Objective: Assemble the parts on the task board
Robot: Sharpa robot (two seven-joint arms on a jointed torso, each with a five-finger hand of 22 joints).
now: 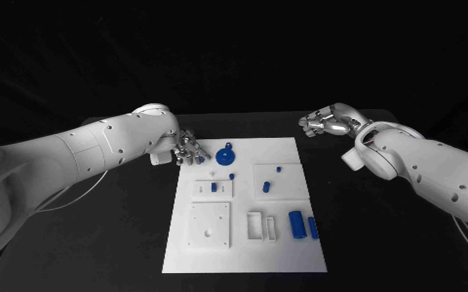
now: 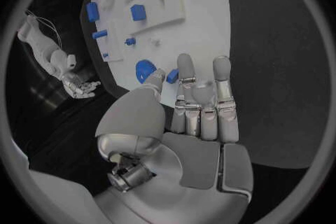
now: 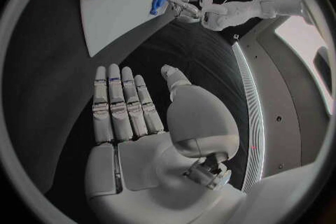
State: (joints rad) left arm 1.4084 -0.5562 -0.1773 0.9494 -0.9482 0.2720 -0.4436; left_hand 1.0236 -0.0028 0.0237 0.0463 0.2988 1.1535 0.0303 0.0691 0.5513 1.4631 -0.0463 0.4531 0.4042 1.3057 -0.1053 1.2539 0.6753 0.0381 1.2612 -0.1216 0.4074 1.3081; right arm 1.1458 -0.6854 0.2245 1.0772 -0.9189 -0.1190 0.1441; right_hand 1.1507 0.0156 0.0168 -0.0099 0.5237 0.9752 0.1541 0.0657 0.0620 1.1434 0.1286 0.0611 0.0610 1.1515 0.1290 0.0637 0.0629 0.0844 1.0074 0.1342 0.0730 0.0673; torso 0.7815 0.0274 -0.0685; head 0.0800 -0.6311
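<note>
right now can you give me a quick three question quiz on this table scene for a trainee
1. True or false: the right hand rests on the white task board.
2. Which hand is nearest the round blue part with a small tab? A left hand B right hand
3. Fill in: the two blue cylinder parts lie near the board's ____ right corner.

Key: 1 false; it is over the black table, fingers apart, holding nothing. 2 A. 3 near.

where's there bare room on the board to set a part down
Bare: the board's near strip below the plates, and the far right corner beyond the small peg. Crowded: the far left corner, where the left hand hovers by the round part.
</note>
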